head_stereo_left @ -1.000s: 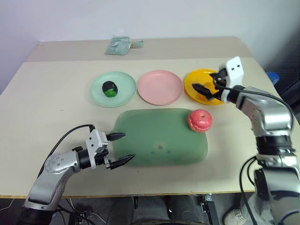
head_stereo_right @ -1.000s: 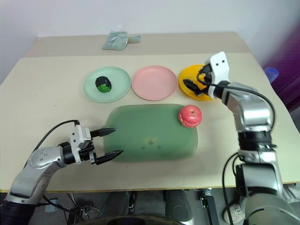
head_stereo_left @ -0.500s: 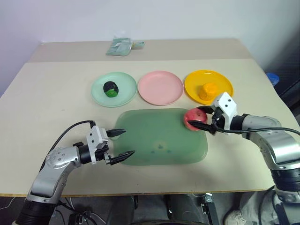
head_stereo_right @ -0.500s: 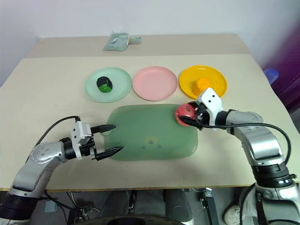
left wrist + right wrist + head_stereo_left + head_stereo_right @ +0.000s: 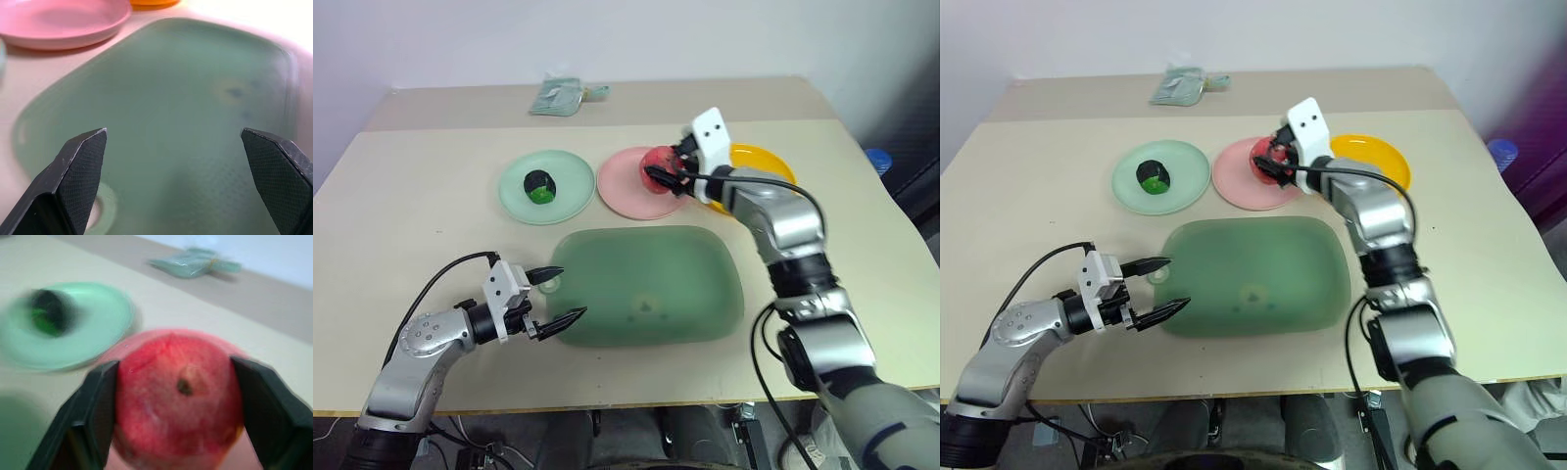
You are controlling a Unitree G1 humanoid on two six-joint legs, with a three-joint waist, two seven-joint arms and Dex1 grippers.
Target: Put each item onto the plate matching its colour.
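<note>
Matte beige table (image 5: 401,196); right gripper (image 5: 668,168) clamps glossy round apple (image 5: 658,162); left gripper (image 5: 558,298) spread wide.

Yellow plate (image 5: 766,157): nine-o'clock half hidden behind the right arm, contents unseen. Pink plate (image 5: 146,345): largely hidden behind the apple (image 5: 178,399). Green plate (image 5: 73,323) and its dark ball (image 5: 49,313): blurred.

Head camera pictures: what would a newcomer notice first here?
First, the right gripper shut on the pink-red apple, held over the pink plate. Next, the large green board in the middle of the table, with the open left gripper at its near left edge.
</note>
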